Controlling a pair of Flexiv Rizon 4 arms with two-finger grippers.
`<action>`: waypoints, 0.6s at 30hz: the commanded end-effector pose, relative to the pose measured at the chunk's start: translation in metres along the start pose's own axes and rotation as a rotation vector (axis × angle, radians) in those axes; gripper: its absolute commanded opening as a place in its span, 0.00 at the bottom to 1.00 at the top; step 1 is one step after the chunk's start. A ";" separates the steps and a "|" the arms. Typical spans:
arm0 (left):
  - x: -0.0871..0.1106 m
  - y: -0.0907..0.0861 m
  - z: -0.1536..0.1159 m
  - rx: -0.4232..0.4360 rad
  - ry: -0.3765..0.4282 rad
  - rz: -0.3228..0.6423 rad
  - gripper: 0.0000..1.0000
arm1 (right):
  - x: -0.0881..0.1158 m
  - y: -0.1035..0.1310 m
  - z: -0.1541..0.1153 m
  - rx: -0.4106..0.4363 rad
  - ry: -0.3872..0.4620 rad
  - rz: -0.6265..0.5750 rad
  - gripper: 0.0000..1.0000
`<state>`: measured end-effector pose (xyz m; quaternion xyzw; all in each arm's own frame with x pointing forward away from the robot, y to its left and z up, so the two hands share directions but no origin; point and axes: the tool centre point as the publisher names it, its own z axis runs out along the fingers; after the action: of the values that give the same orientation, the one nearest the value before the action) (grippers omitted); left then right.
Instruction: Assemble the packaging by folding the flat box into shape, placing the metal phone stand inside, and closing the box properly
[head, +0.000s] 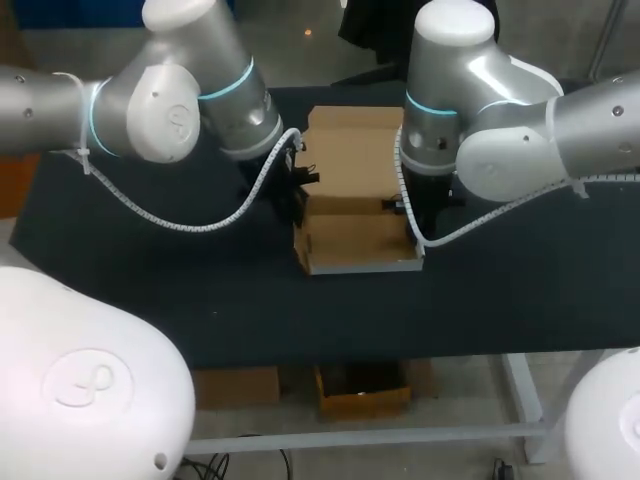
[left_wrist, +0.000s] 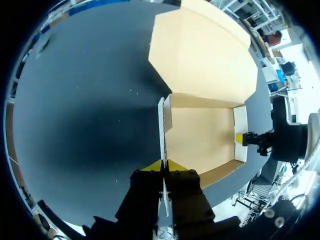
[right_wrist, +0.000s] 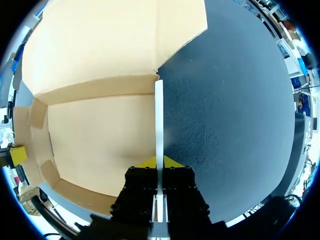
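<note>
1. Here's the left pincer (left_wrist: 163, 166), clamped tight on the box (left_wrist: 200, 137), one yellow tip inside its left wall and one outside.
2. Across the way, the right pincer (right_wrist: 159, 162) grips the opposite wall the same way, fingers nearly together with only that thin upright panel between them.
3. The box stands as an open tray, side walls up, and its lid (head: 350, 150) lies flat on the far side.
4. It sits mid-worktop (head: 150, 280), on the dark surface between both arms.

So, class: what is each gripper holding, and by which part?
Both hold the cardboard box: the left gripper pinches its left side wall, the right gripper its right side wall.
</note>
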<state>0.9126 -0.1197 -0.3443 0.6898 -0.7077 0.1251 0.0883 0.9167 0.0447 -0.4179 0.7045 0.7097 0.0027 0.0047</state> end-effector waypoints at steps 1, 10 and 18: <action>0.007 0.003 -0.005 0.009 -0.010 0.008 0.20 | 0.001 0.000 -0.001 0.002 0.001 -0.001 0.00; -0.005 0.008 -0.015 0.020 0.050 0.020 0.45 | 0.001 0.000 -0.001 0.002 0.001 -0.001 0.00; -0.031 0.011 -0.026 0.054 0.122 0.012 0.48 | 0.001 0.000 -0.001 0.002 0.001 -0.001 0.00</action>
<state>0.9102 -0.0966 -0.3300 0.6814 -0.7065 0.1624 0.1007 0.9165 0.0457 -0.4178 0.7043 0.7099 0.0032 0.0043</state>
